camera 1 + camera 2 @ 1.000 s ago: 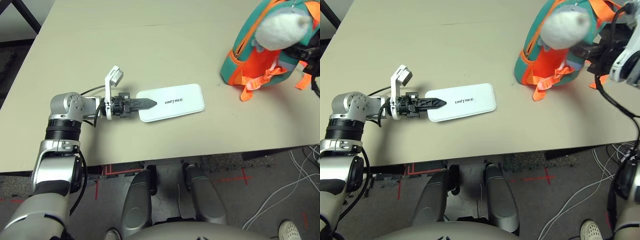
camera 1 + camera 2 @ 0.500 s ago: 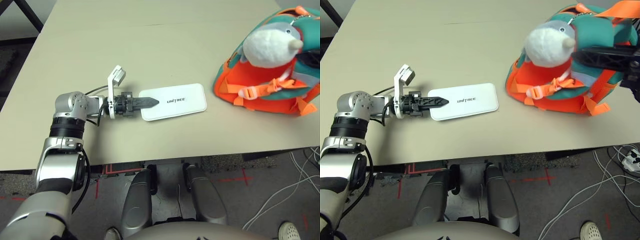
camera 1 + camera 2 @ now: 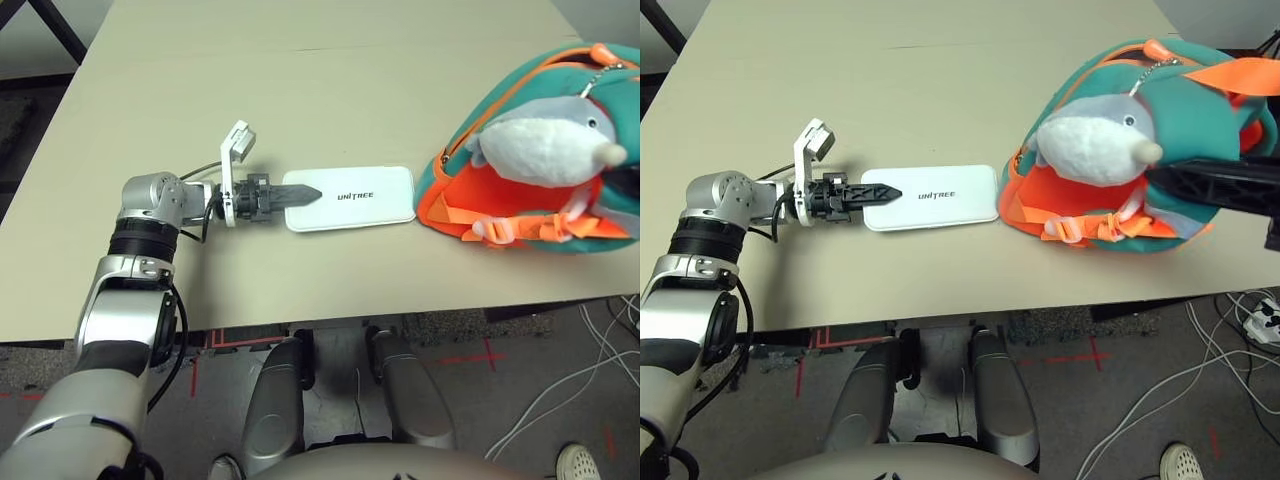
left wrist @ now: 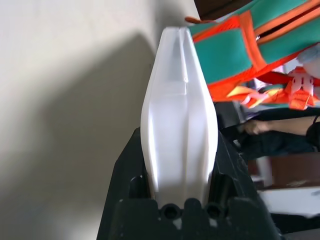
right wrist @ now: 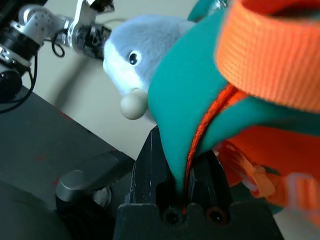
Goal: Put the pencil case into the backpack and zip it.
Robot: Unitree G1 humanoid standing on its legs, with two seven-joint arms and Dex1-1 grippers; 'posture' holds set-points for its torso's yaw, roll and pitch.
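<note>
Left hand (image 3: 303, 196): clamped on the near end of the pencil case, one finger to each side of it in the left wrist view.
Pencil case (image 3: 350, 212): held over the tabletop (image 3: 330, 270) and outside the backpack, its far end reaching close to the backpack's side. A flat, smooth white shell with rounded corners is seen, a seam run along its edge and black "UNITREE" lettering printed on its face; a hard or semi-hard make is suggested by the sheen.
Backpack (image 3: 1190, 130): set at the right of the tabletop, rounded and soft-walled. Teal cloth is paired with an orange panel, orange webbing straps and plastic buckles. A dark slit is shown between orange zipper borders in the left wrist view, so the pocket is judged to be at least partly unzipped.
Plush charm (image 3: 1095, 140): hung on a beaded chain at the backpack's front; grey-blue and white fleece, blunt pale snout, black eye.
Right hand (image 5: 187, 175): closed on a fold of the backpack's teal fabric with its orange piping, by which the bag is apparently steadied.
Progress: case gripped and bag held; insertion is not yet done, and zipping is left after it.
Next: the case is best lined up with the opening; its end could be caught on the zipper edge.
</note>
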